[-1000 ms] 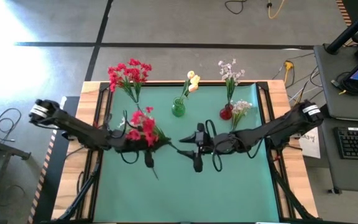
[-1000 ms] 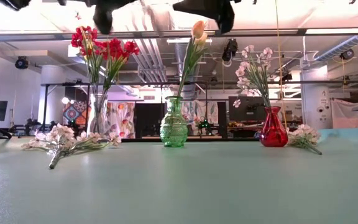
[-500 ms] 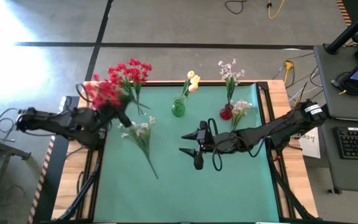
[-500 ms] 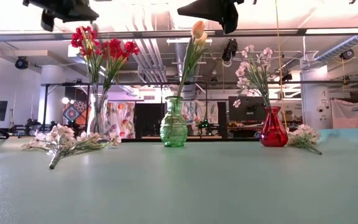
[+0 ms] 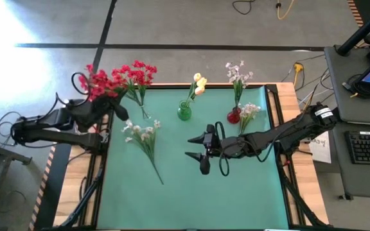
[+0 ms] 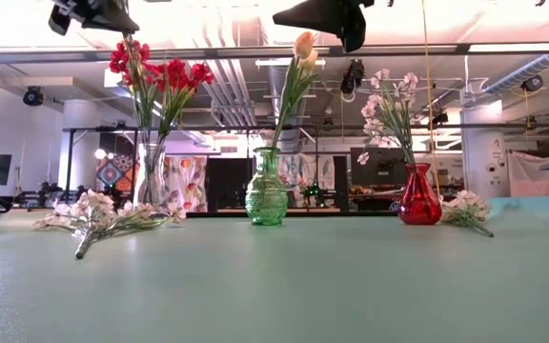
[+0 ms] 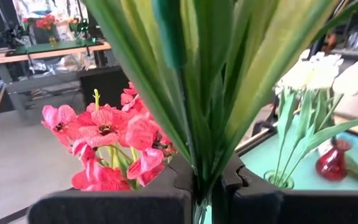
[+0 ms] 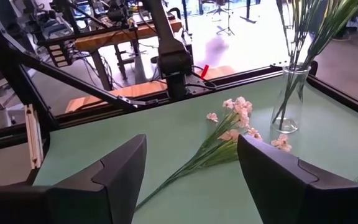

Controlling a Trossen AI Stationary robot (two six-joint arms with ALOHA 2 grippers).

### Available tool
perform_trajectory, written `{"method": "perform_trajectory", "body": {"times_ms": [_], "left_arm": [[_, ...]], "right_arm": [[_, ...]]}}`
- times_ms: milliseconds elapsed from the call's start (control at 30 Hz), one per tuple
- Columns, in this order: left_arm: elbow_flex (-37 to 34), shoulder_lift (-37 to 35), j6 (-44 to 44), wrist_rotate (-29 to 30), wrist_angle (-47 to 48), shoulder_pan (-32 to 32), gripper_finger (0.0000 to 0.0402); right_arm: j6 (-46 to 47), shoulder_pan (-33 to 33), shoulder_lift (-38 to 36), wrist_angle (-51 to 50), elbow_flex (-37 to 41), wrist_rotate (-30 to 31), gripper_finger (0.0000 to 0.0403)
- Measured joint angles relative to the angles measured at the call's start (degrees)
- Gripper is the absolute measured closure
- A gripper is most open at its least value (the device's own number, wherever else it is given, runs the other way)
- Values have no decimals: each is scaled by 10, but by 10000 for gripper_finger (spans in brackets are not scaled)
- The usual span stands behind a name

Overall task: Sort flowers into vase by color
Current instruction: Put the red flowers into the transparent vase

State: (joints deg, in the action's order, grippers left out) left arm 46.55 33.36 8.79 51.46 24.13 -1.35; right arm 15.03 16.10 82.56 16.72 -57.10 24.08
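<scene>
My left gripper [image 5: 119, 113] hangs over the mat's far left corner, shut on a red flower [image 5: 99, 83] whose blooms [image 7: 104, 140] stand beside the clear vase [image 5: 144, 116] of red flowers. The green vase [image 5: 184, 113] holds cream-yellow buds. White-pink sprays stand in the red vase [image 5: 234, 117]. One white-pink spray [image 5: 144, 137] lies flat on the mat, and another [image 5: 249, 111] lies by the red vase. My right gripper [image 5: 200, 153] hovers open over the mat's middle, with nothing between its fingers [image 8: 120, 180]. My left gripper pinches the red flower's leafy green stem [image 7: 199, 183] between its two fingers, below the blooms. The fingers lie about level and cross the stem. The flower is lifted clear of the table, its leaves and blooms rising above the fingers.
The three vases stand in a row along the green mat's far edge [image 5: 191, 90]. Black frame rails run along the table's left and right sides. The near half of the mat [image 6: 284, 286] is bare.
My left gripper has carried the red flower up off the mat's middle, toward the table's far left corner, turning from pointing right to pointing toward the far right, about level throughout. The white-pink spray that lay beneath the red flower has stayed on the mat.
</scene>
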Motion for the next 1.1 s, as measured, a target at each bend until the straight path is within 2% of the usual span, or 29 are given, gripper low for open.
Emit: {"method": "perform_trajectory", "body": {"times_ms": [133,433,933,1100], "left_arm": [[24,22,11,0,37,-10,401],[28,55,6,-4,39,-50,401],[28,91,7,-100,12,-127,401],[28,104,17,-105,12,-137,401]], "right_arm": [[0,0,0,0,0,0,154],[5,0,0,-2,0,0,154],[6,0,0,-9,0,0,154],[10,0,0,-18,0,0,154]]}}
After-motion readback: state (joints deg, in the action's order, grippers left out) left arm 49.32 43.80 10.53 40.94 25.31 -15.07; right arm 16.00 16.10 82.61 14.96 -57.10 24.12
